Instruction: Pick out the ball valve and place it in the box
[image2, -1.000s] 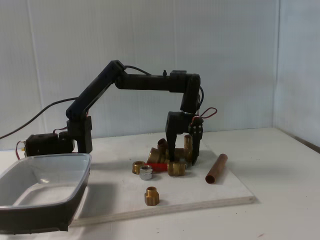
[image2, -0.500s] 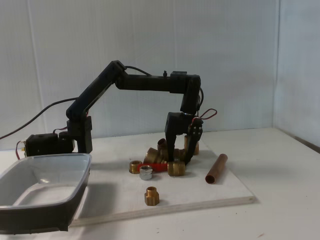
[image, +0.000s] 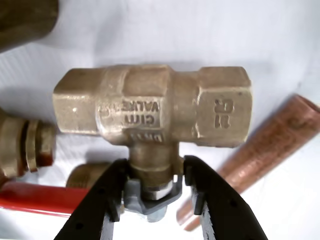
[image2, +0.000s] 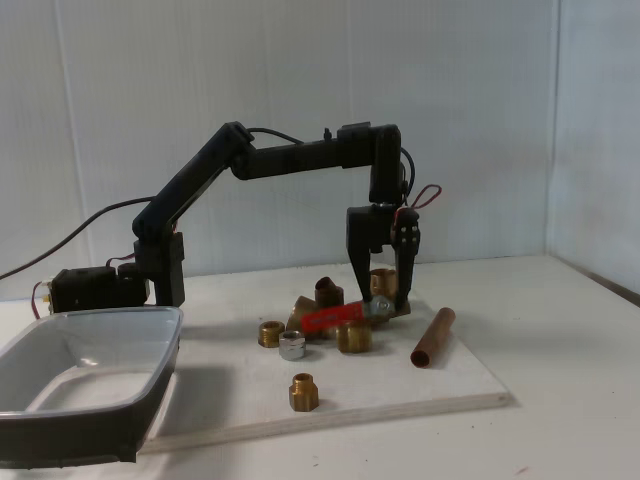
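The ball valve (image: 150, 105) is a brass body with hexagonal ends and a red lever handle (image: 40, 197). In the wrist view my gripper (image: 155, 167) is shut on the valve's stem, just below the body. In the fixed view the gripper (image2: 385, 303) points straight down and holds the ball valve (image2: 383, 309) slightly above the white board, with the red handle (image2: 330, 320) sticking out to the left. The box (image2: 100, 316), a translucent grey tray, stands at the lower left, well away from the gripper.
Several loose brass fittings lie on the white board (image2: 420, 385): one (image2: 269, 333) beside a silver nut (image2: 292, 345), one (image2: 353, 336) under the handle, one (image2: 304, 391) near the front edge. A copper pipe piece (image2: 433, 337) lies to the right.
The gripper has shut on the ball valve and risen, shifting a little to the right. The valve has come up out of the cluster of fittings, its red handle now off the board.
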